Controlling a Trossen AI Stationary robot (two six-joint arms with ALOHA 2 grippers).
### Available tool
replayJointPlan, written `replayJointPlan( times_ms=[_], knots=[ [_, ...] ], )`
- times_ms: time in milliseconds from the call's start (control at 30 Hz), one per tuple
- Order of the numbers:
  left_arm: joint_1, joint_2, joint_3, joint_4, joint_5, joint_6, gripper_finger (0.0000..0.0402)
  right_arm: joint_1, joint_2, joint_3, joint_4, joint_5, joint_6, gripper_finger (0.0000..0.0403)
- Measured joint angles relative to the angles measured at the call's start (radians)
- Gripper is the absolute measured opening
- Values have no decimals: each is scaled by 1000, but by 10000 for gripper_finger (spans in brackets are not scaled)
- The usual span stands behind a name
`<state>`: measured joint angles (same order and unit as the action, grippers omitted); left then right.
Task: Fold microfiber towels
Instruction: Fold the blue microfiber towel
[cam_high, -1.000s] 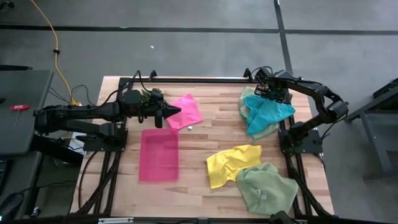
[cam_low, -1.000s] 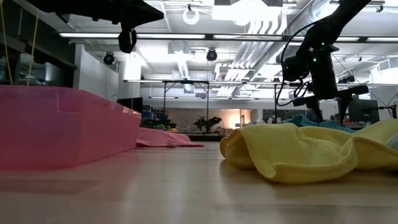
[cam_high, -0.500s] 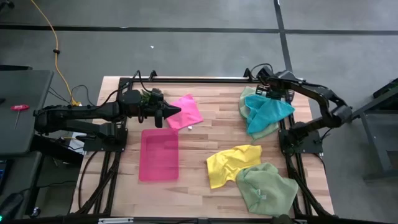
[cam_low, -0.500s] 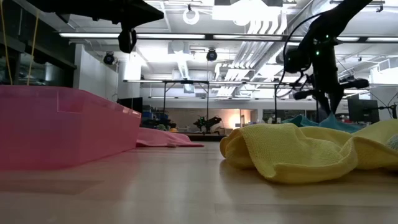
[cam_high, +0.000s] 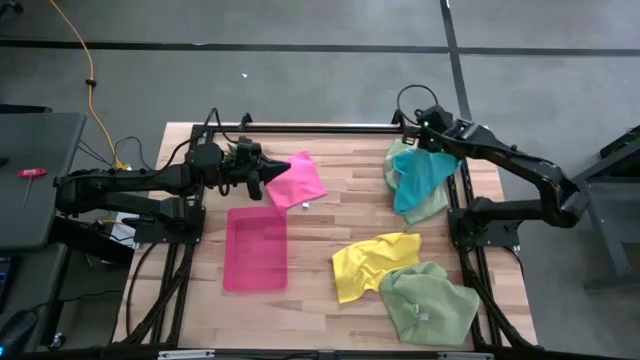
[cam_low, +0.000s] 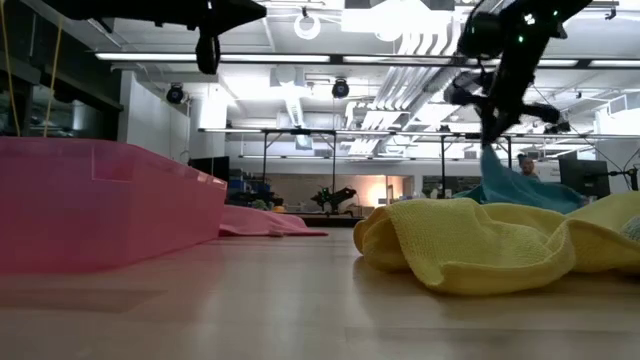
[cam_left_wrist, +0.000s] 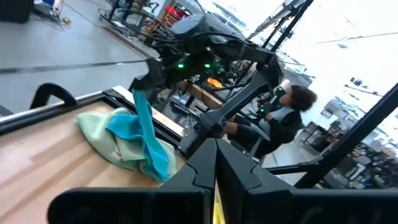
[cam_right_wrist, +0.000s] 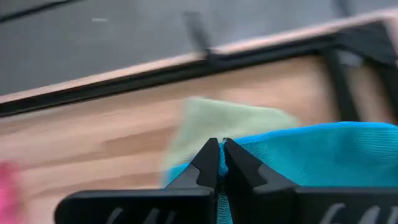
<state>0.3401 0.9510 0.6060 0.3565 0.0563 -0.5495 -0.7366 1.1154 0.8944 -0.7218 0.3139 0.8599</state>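
Jaws of the right gripper (cam_right_wrist: 219, 148) are seen pressed together on a corner of the teal towel (cam_high: 418, 183), which is lifted so that it hangs down from them in a narrow strip, its lower part draped on a pale green towel (cam_high: 400, 160) spread on the tabletop (cam_high: 320, 225) directly beneath. In the left wrist view the teal cloth (cam_left_wrist: 148, 140) is shown stretched between those jaws and the pale green one (cam_left_wrist: 102, 134) below.

Jaws of the left gripper (cam_high: 278, 169) are shut with nothing seen between them; they are held above the tabletop, and the hot pink towel (cam_high: 300, 180) lies flat just ahead of and below their tips. The tips do not touch that cloth.

A translucent pink tray (cam_high: 255, 247) rests well below and to the side of the left jaws, empty as far as can be seen. The yellow towel (cam_high: 370, 262) and a second pale green towel (cam_high: 428, 302) lie crumpled and overlapping, well apart from both sets of jaws.

As a judgement, the task is at an early stage: no towel is seen folded into a neat rectangle, and nothing has been stacked. The teal towel appears to be the one in hand, only just picked up; it would need spreading flat and folding, and the other four are left.
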Motion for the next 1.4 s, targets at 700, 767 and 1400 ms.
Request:
replayJointPlan(
  times_ms=[700,767,1400],
  knots=[
    [-35,341,167,59,-5,258,136,509,10,0,558,-471,-191,0],
    [-35,387,203,53,26,286,152,556,10,0,551,-491,-199,0],
    [-128,568,256,-102,256,428,193,657,11,0,429,-268,-110,0]
  ],
)
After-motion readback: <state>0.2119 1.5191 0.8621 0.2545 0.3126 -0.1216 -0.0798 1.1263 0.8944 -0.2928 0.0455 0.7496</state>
